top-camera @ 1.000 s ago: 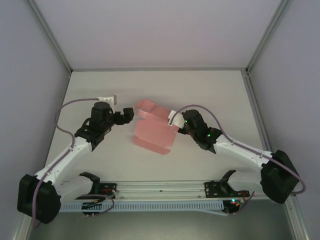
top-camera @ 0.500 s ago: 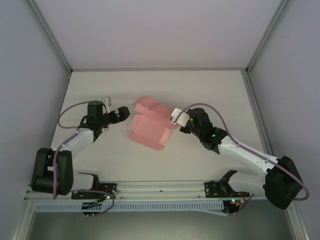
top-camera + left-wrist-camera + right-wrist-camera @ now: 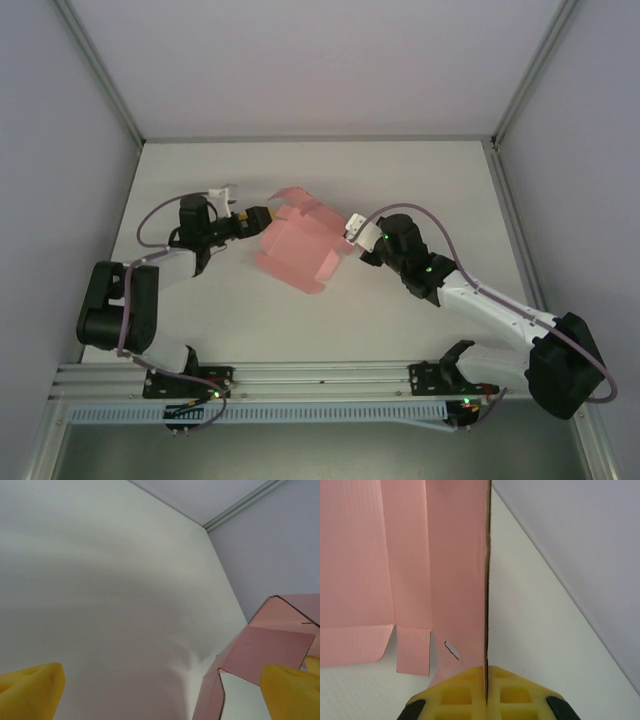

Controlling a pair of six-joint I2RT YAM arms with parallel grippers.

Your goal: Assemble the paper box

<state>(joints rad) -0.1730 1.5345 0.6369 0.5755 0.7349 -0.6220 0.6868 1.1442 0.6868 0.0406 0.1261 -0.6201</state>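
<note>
— White table (image 3: 420, 180). Where's the paper box (image 3: 300, 250)?
— Mid-table, half folded, between both arms.
— Pincers?
— Right gripper (image 3: 486, 682) is clamped on its right edge; left gripper (image 3: 261, 217) gapes wide at its left flap.

We hold our left arm (image 3: 150, 275) folded tight by its base, the elbow doubled back and the wrist pointing toward 3 o'clock in the top view. Our left gripper (image 3: 258, 215) has its jaws spread wide, with the yellow pads (image 3: 32, 687) far apart at either side of the wrist view. Our right arm (image 3: 480, 300) is bent, its elbow out to the right of its base and its forearm coming back toward 10 o'clock. Our right gripper (image 3: 350, 232) has its pads pressed together, pinching a thin edge of the paper box (image 3: 300, 255).
</note>
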